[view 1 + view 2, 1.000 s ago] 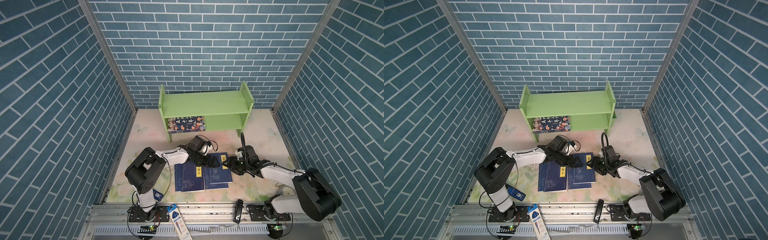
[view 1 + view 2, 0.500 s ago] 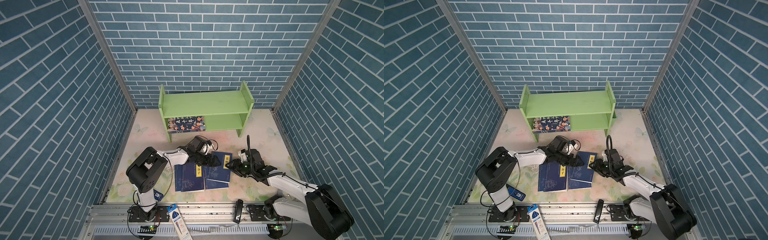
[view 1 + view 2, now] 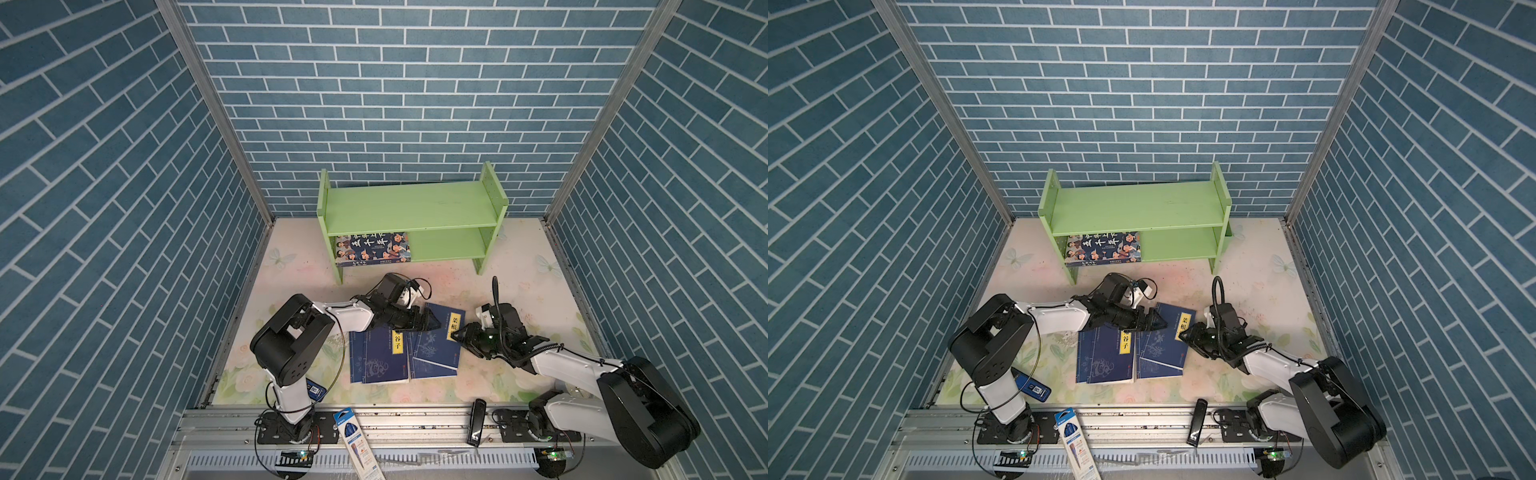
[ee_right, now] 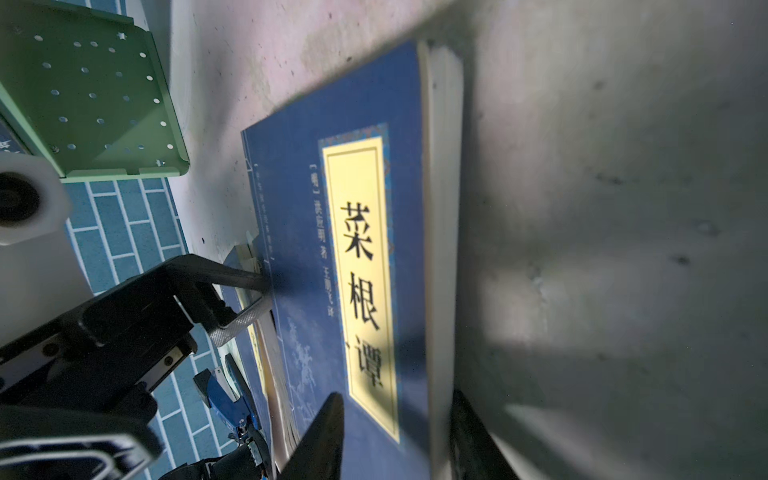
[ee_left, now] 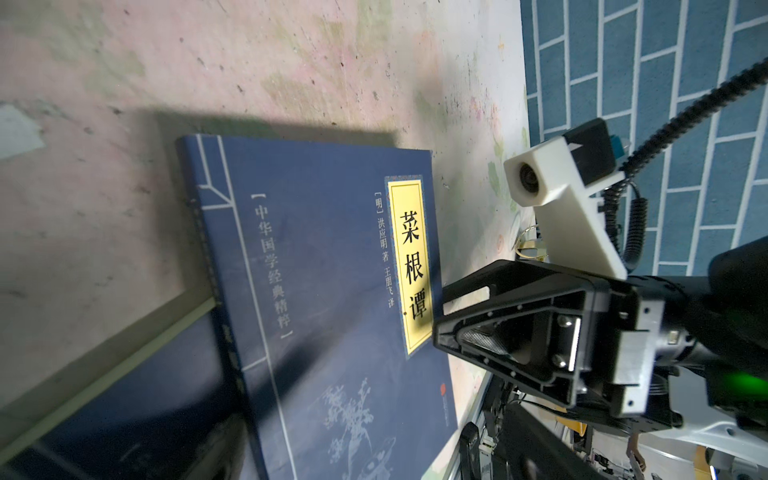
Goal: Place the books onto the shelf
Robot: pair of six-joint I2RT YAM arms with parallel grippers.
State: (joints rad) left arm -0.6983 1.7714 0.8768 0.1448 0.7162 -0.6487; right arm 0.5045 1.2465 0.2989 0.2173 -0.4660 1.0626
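The green shelf (image 3: 411, 205) stands at the back, with the cartoon-face book (image 3: 372, 248) lying on its lower tier at the left. Navy books lie mid-table in both top views: one with a yellow label (image 3: 376, 357), and a top one (image 3: 436, 345) lying on another to its right. My right gripper (image 4: 399, 440) straddles the top book's (image 4: 299, 249) page edge, one finger on the cover and one beneath, not shut on it. My left gripper (image 3: 430, 322) stands open at that book's spine side, one fingertip (image 4: 249, 276) touching the spine. In the left wrist view the book (image 5: 332, 270) sits tilted.
Blue brick walls close in three sides. A blue-and-white pen package (image 3: 357, 440) and a black stick-like device (image 3: 476, 420) lie on the front rail. A small blue handheld device (image 3: 315, 390) sits by the left arm's base.
The right gripper has moved only slightly, and its jaws have narrowed onto the top book's right edge. The left gripper has stayed at the spine side, barely narrower.
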